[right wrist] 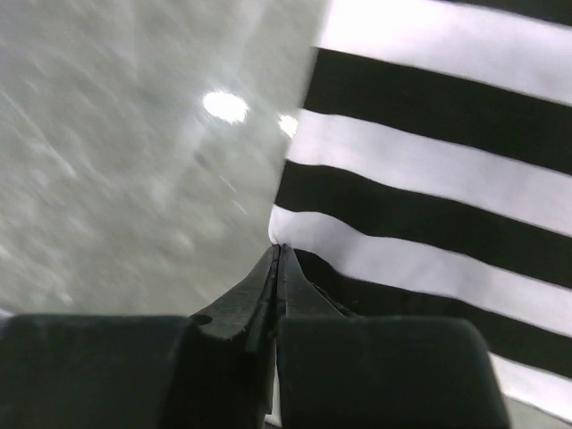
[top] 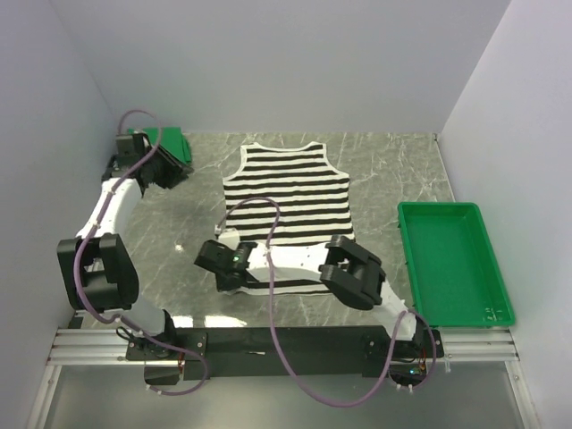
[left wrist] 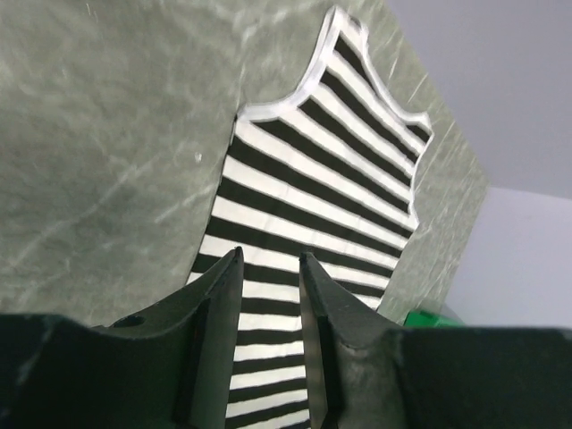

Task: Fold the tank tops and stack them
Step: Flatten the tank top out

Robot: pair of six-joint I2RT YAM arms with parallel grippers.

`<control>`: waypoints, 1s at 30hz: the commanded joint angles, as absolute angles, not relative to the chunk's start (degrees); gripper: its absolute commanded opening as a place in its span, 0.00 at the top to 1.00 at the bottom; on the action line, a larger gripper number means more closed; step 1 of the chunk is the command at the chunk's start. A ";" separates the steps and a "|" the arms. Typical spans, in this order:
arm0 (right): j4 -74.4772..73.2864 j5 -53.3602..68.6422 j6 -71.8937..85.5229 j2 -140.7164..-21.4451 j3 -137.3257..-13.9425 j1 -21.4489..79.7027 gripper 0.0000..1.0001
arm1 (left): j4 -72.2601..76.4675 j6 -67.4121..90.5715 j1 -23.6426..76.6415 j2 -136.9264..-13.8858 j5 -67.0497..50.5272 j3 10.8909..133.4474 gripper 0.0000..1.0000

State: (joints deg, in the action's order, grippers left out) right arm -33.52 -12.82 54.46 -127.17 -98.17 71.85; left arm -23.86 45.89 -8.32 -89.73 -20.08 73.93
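The black-and-white striped tank top lies flat mid-table with its neck toward the far wall, and it also fills the left wrist view. My right gripper reaches across its near hem to the near-left corner. There its jaws are shut on the edge of the striped fabric. A bright green tank top sits folded in the far-left corner. My left gripper hovers beside it, pointing toward the striped top. It is open with nothing between its fingers.
A rigid green plastic tray stands at the right edge of the grey marbled table, and its corner shows in the left wrist view. Pale walls close in on the left, far and right sides. My right arm's white link covers the striped top's near hem.
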 commanded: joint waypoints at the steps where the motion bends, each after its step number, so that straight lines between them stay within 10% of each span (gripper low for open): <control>1: -32.71 -10.46 53.17 -119.99 -88.71 72.33 1.00 | -17.78 48.07 -4.58 -88.51 -19.60 68.48 0.63; 9: -22.15 -4.32 53.00 -99.59 -65.33 72.33 1.00 | -9.76 54.75 6.14 -90.86 -11.88 58.62 0.60; 30: -22.76 -4.57 52.91 -91.94 -62.49 72.33 1.00 | -13.54 52.30 9.23 -109.24 3.43 69.34 0.57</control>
